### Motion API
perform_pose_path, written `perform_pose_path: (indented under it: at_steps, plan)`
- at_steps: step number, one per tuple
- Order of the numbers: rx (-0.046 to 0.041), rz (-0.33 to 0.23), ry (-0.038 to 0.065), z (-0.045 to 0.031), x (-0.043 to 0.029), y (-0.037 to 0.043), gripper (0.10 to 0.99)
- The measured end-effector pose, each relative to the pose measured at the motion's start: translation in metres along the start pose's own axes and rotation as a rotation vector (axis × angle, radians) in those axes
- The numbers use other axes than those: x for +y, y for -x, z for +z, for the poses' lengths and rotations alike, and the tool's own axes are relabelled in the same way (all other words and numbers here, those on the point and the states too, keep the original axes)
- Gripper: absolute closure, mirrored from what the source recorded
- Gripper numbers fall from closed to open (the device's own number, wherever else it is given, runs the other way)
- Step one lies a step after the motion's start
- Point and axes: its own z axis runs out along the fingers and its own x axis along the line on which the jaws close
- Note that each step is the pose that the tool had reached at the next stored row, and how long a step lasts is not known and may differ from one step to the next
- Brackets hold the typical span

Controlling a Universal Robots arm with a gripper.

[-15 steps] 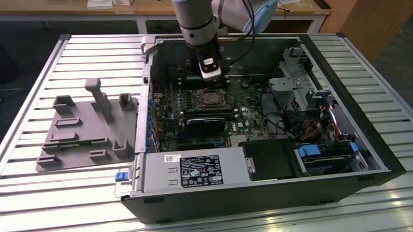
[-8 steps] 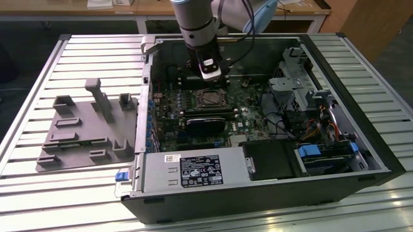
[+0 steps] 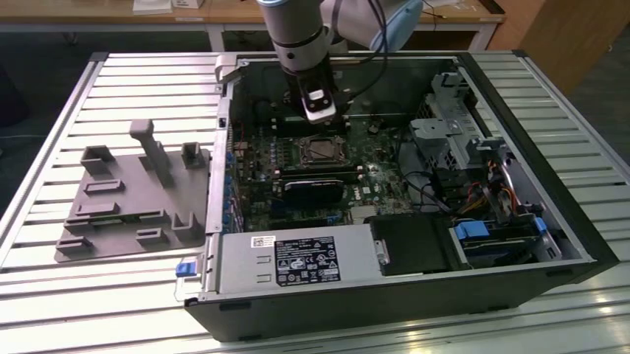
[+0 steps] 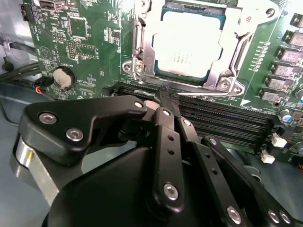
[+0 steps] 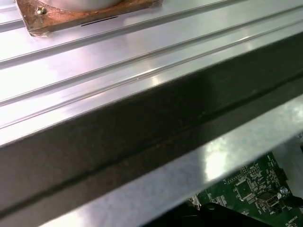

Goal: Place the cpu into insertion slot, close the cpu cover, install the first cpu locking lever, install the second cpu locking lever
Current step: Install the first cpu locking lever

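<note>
The cpu point(image 4: 186, 47) lies in the insertion slot point(image 3: 320, 150) with its silver-grey top showing. The cpu cover point(image 4: 243, 46), a silvery frame, lies flat around the chip's edges. A thin metal lever point(image 4: 142, 40) runs along one side of the frame. My gripper point(image 4: 166, 98) hangs just beside the socket, over the long black memory slots point(image 4: 227, 118), with its black fingers point(image 4: 164, 142) drawn together and nothing between them. In the exterior view the gripper point(image 3: 318, 112) stands inside the open case, just behind the socket.
The case walls point(image 5: 142, 137) ring the green board point(image 3: 379, 173). A power supply point(image 3: 295, 259) sits at the front, and drive cages with cables point(image 3: 462, 140) are on the exterior view's right. A grey fixture tray point(image 3: 128, 203) lies on the slatted table point(image 3: 88, 310) to the left. A coin battery point(image 4: 63, 78) sits on the board.
</note>
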Motion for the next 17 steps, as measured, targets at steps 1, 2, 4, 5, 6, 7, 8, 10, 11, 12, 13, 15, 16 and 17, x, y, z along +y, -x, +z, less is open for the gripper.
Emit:
perform_pose_path:
  at_steps: [1, 2, 4, 5, 6, 7, 8, 10, 11, 12, 13, 15, 16, 17]
  plan:
    - [-0.0004, 0.000, 0.000, 0.0000, 0.0000, -0.0003, 0.984]
    - [-0.0013, 0.000, 0.000, 0.0002, -0.0002, -0.0006, 0.984]
    - [-0.0045, -0.001, 0.001, 0.0009, -0.0004, -0.0010, 0.984]
    - [-0.0062, -0.001, 0.001, 0.0011, -0.0005, -0.0012, 0.984]
    - [-0.0078, -0.001, 0.002, 0.0013, -0.0006, -0.0013, 0.984]
    - [-0.0090, -0.002, 0.002, 0.0015, -0.0007, -0.0015, 0.984]
    - [-0.0102, -0.002, 0.002, 0.0016, -0.0008, -0.0017, 0.984]
    - [-0.0120, -0.002, 0.002, 0.0018, -0.0010, -0.0021, 0.984]
    - [-0.0123, -0.002, 0.002, 0.0018, -0.0011, -0.0021, 0.984]
    - [-0.0125, -0.002, 0.002, 0.0019, -0.0010, -0.0022, 0.984]
    - [-0.0127, -0.002, 0.002, 0.0020, -0.0008, -0.0024, 0.984]
    - [-0.0128, -0.002, 0.002, 0.0021, -0.0005, -0.0027, 0.984]
    - [-0.0128, -0.002, 0.002, 0.0021, -0.0003, -0.0029, 0.984]
    - [-0.0128, -0.002, 0.002, 0.0021, -0.0002, -0.0031, 0.984]
